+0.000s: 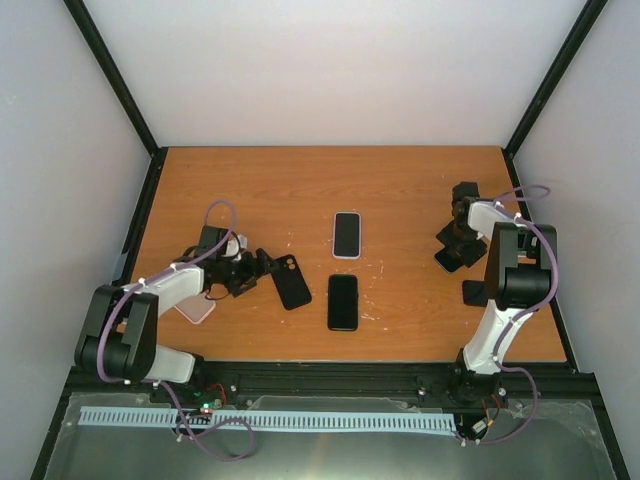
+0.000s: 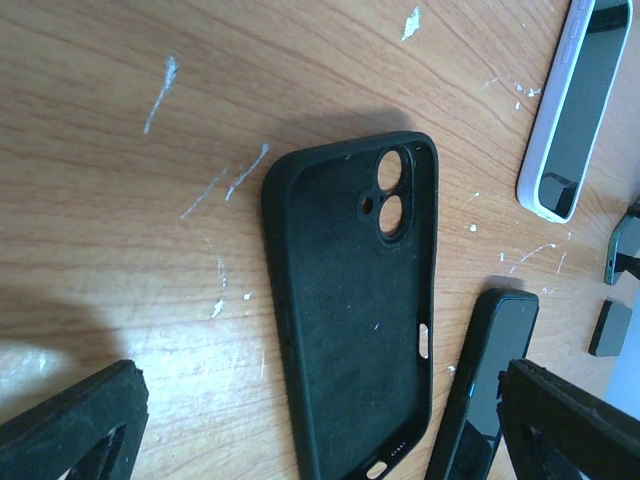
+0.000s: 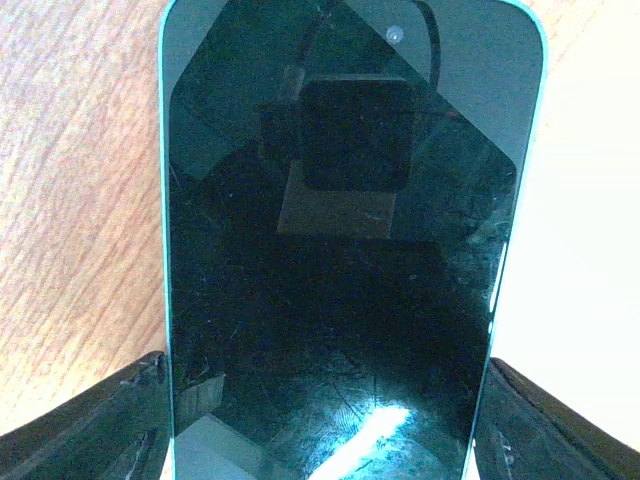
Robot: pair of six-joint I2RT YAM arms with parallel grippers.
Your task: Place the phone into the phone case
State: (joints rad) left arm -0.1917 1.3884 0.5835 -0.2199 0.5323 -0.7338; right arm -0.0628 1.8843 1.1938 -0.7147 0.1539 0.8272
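1. Left gripper [image 1: 258, 266] is standing wide open and gripping nothing. Its fingers [image 2: 70, 430] are showing at the lower corners of the left wrist view.
2. Just ahead of those jaws, the black case [image 2: 350, 310] is lying flat on the table [image 1: 400, 180], hollow side up. Nothing is touching it, and the camera cut-out is pointing away from the wrist camera.
3. From above, the case's long axis is running roughly from the near edge toward the far edge, slightly skewed.
4. Just beyond the case, toward the table centre, a black phone [image 1: 343, 301] is lying screen up. It is near the case but apart from it, and roughly parallel to it.
5. Farther back, a white-cased phone [image 1: 347, 235] is resting by itself.
6. Well apart on the right side, the right gripper [image 3: 330, 425] is straddling a teal-edged phone [image 3: 340, 250]. A finger is sitting at each long edge, but whether they are clamping it cannot be told.
7. Judgement: the left arm is much nearer to the case and the black phone. The right arm is much nearer to the teal-edged phone.
8. Judgement: whichever phone is going in needs its long axis matched to the case's, with its camera end toward the cut-out.
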